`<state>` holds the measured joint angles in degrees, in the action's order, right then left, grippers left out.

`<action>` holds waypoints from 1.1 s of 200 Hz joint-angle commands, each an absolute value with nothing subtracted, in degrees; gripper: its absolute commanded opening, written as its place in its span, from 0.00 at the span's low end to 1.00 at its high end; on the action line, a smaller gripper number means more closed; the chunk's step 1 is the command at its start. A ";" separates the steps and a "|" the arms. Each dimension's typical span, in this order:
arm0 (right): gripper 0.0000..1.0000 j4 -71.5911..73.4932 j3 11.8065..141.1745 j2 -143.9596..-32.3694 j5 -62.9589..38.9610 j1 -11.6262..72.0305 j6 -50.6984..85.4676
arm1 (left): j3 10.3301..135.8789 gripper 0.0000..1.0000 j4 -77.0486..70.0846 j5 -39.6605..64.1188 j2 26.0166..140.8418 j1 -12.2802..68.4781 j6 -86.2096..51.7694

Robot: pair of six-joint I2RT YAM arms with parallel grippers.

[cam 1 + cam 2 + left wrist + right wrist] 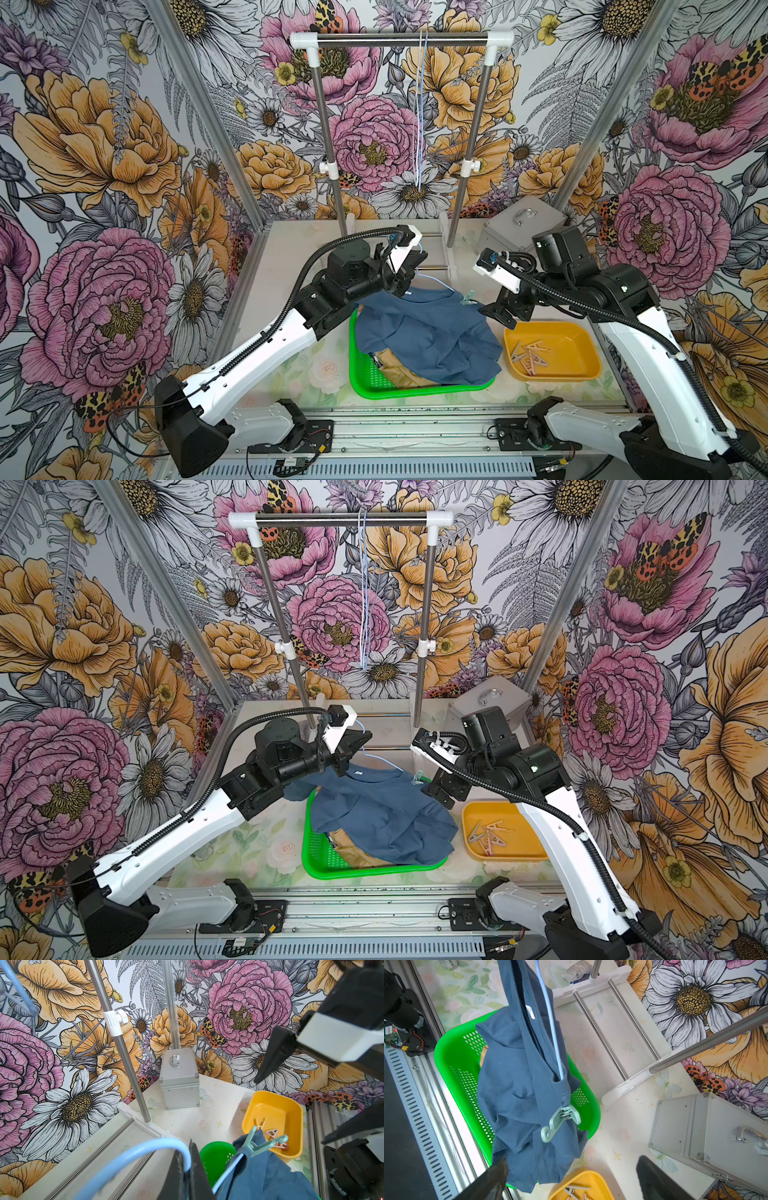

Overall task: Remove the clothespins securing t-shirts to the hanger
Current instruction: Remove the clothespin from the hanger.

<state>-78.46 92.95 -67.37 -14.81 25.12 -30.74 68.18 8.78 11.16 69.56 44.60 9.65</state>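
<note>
On the hanger (145,1147) clamped in the left gripper (188,1157), the mint clothespin (562,1118) should be squeezed at its prongs by the spread right gripper (573,1159).

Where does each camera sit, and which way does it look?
Top views: high in front, looking down toward back wall; left arm, right arm, blue t-shirt over green basket.
Left wrist: on left arm, facing silver case; left fingers shut on hanger.
Right wrist: above mint clothespin, looking down; right fingers open.
All share the yellow tray.
</note>
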 commanded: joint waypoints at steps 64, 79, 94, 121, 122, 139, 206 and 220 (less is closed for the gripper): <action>0.96 -78.83 93.60 -72.51 -13.28 28.20 -34.10 | 67.32 0.00 6.66 11.40 66.94 45.27 10.22; 0.95 -78.67 93.79 -73.45 -13.03 28.66 -34.20 | 67.40 0.00 6.67 11.45 66.97 45.28 10.21; 0.93 -78.54 93.91 -74.46 -12.62 29.04 -34.39 | 67.41 0.00 6.61 11.42 67.00 45.26 10.10; 0.88 -78.57 94.02 -75.66 -12.38 29.76 -34.52 | 67.42 0.00 6.58 11.43 67.05 45.22 10.01; 0.87 -78.57 94.03 -75.71 -12.39 29.77 -34.53 | 67.46 0.00 6.58 11.43 67.01 45.24 10.02; 0.82 -78.57 94.36 -76.40 -12.49 29.86 -34.53 | 67.45 0.00 6.51 11.43 67.10 45.26 9.94; 0.58 -78.66 94.87 -77.67 -11.96 30.23 -34.16 | 67.41 0.00 6.58 11.27 67.16 45.18 10.01; 0.54 -78.65 95.08 -77.82 -11.87 30.30 -34.10 | 67.42 0.00 6.55 11.17 67.16 45.26 10.04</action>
